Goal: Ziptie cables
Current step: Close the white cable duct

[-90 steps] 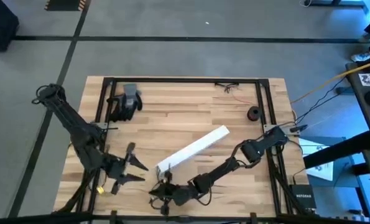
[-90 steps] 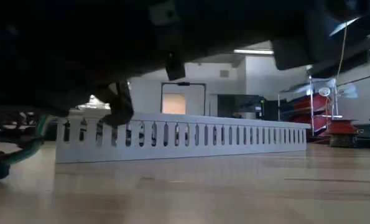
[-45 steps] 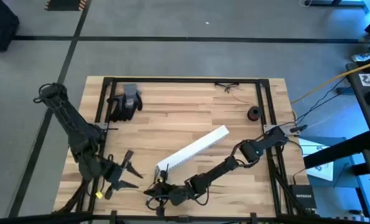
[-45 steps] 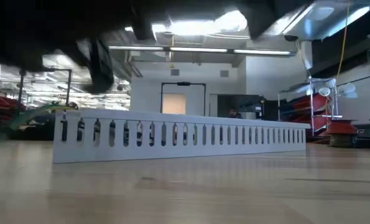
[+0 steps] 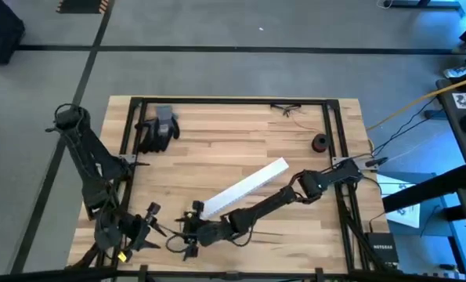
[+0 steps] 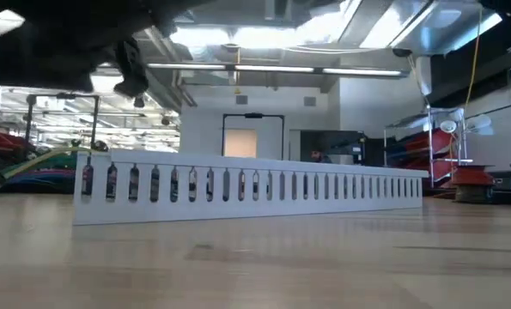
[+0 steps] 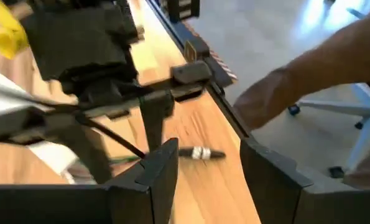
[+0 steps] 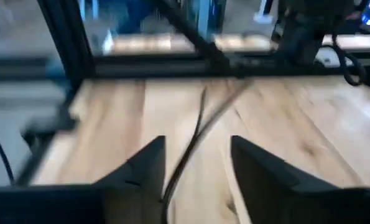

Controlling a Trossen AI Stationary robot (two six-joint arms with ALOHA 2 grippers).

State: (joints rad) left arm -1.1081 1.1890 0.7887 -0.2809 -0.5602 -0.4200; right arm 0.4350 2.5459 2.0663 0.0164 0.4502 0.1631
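Both arms have slid toward the table's left side; left fingers [image 7: 163, 177] parted, right fingers [image 8: 144, 168] straddle cables [image 8: 194, 134].

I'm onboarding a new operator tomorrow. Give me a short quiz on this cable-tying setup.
1. True or false: the left pincer and the right pincer are at opposite ends of the wooden table.
2. In the high view, which thing lies nearest the table's upper left corner?
A. the grey-and-black glove
B. the long white slotted plastic strip
C. the small black round spool
3. Fill in: in the right wrist view, the thin dark cable runs between the right pincer's two ___ fingers (open or shut).

Key: 1. False, they are close together at one edge. 2. A. 3. open.
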